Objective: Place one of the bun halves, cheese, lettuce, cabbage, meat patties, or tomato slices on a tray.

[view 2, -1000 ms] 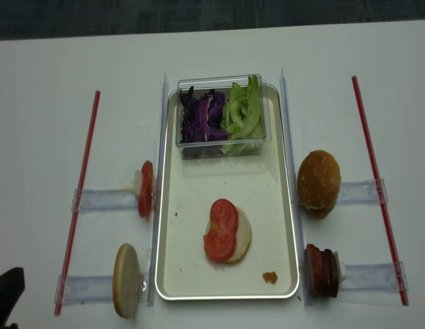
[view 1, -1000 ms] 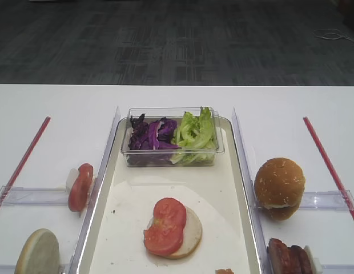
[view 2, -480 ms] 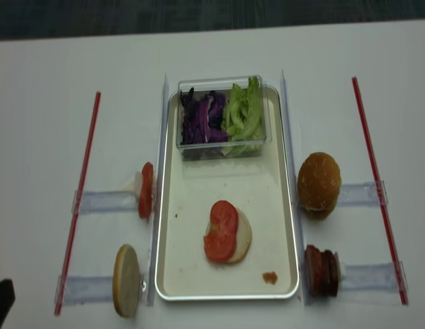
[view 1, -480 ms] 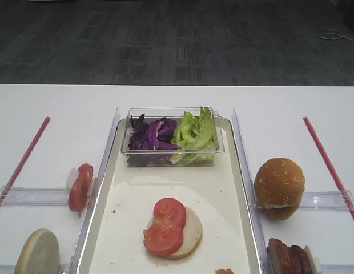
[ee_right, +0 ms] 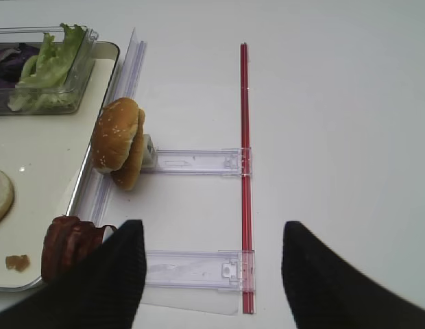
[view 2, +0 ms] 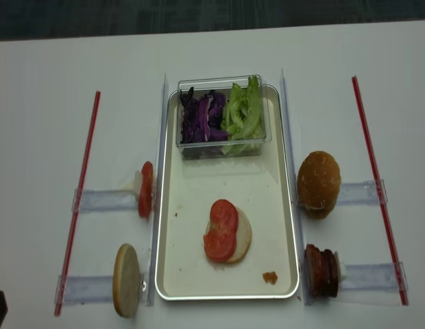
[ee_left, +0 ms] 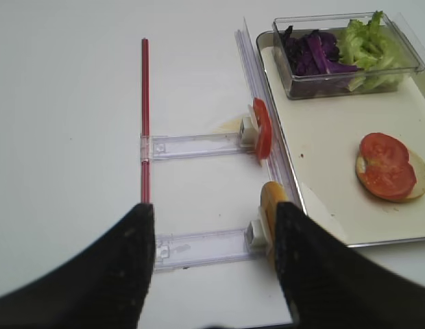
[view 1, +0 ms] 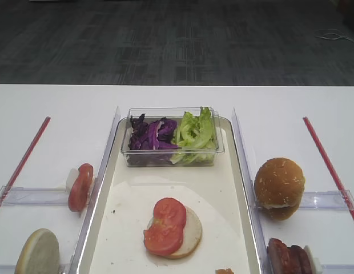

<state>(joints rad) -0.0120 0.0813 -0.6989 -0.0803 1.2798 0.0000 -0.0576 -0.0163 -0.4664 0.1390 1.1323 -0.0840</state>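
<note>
A broad, smooth white tabletop [view 1: 63, 108] fills the foreground under soft, even light. Behind its straight far edge lies dark grey carpet-tile flooring [view 1: 165, 40], with a thin pale cable [view 1: 332, 35] loosely coiled at far right.

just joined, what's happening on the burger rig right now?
Nothing is being handled at the moment. Both the left gripper and the right gripper are open, empty and back near the table's front edge. On the tray a bun half lies flat with two tomato slices on top, behind it the clear box with cabbage and lettuce. Still waiting in the side holders: a tomato slice and a bun half on the left, a bun and the meat patties on the right.
</note>
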